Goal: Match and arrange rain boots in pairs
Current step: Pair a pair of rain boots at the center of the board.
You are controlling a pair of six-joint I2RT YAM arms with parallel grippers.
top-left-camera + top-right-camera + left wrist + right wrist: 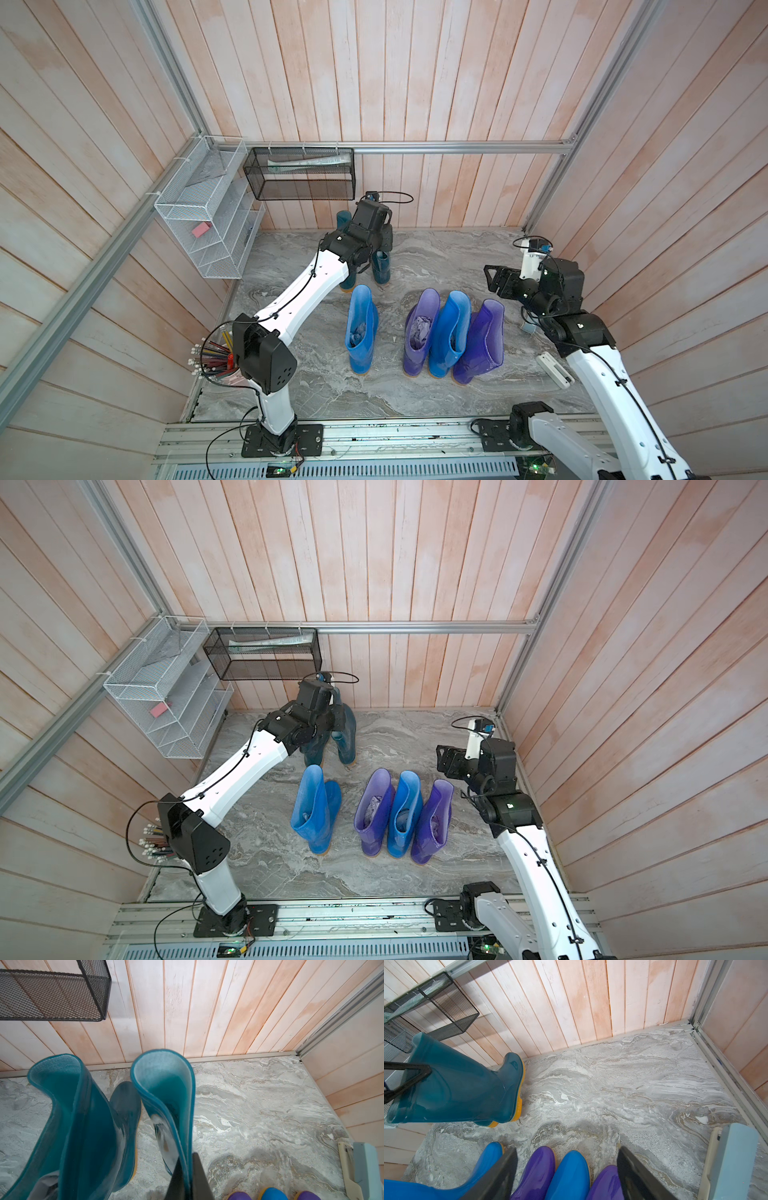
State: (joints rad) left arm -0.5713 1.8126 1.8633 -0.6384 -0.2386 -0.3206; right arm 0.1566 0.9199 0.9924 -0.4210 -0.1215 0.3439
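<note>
Observe the left gripper (pixel 187 1165) clamped on a teal boot (pixel 164 1084), its rim between the fingers; the right gripper (pixel 568 1153) hangs open, empty.

Closes in on three sides with pale, pink-washed plank walls (pixel 436 83), framed by aluminium rails (pixel 457 146) along the back and up the corners. Lies floored in a grey veined marble-look slab (pixel 449 257), softly and evenly lit, with only faint shadows. Carries a black mesh basket (pixel 299 189) on the back rail and, beside it in the corner, a white wire rack (pixel 183 199) with a pink block (pixel 201 229) on one shelf. Holds a bunch of coloured pencils (pixel 216 357) by the left wall, a small white device (pixel 555 370) by the right wall, and a metal track (pixel 395 436) across the front edge.
</note>
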